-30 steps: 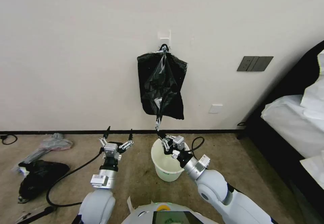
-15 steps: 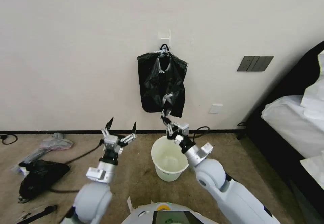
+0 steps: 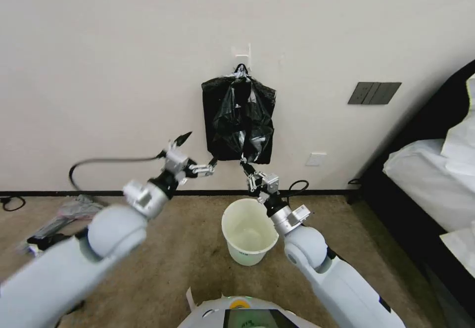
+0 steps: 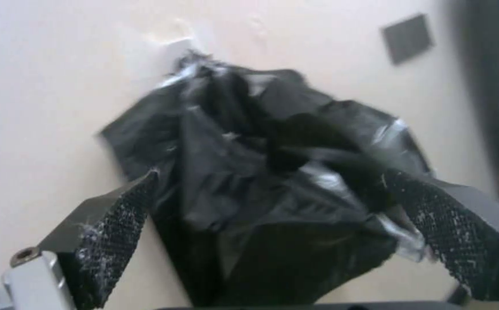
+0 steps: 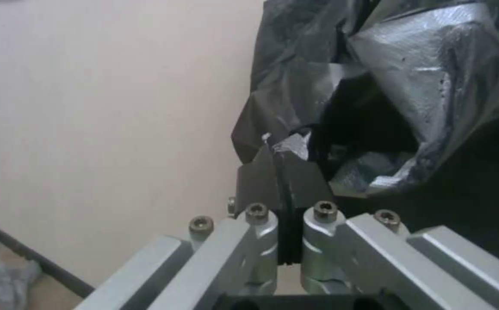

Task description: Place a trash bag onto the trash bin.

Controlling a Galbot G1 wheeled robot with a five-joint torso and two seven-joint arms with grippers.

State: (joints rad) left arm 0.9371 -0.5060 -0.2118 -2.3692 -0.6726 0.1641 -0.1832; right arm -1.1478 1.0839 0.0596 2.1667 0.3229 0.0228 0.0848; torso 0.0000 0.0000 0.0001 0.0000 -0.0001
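The trash bin (image 3: 249, 230) stands open on the floor directly below the right end effector (image 3: 246, 165), which is pinched shut on the bottom edge of the trash bag (image 3: 241, 120). That bag hangs lengthwise from a wall hook (image 3: 241, 57) against the bundle of bags (image 3: 213, 120), straight above the bin. The left end effector (image 3: 197, 154) is spread open just beside the bag's lower left edge, with bare wall on its left and the bag on its right.

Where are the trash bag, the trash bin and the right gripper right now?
trash bag (image 3: 241, 120), head view, crinkled front, hanging on the wall.
trash bin (image 3: 228, 217), head view, left rim.
right gripper (image 3: 244, 162), head view, fingertips shut on the bag's bottom end.
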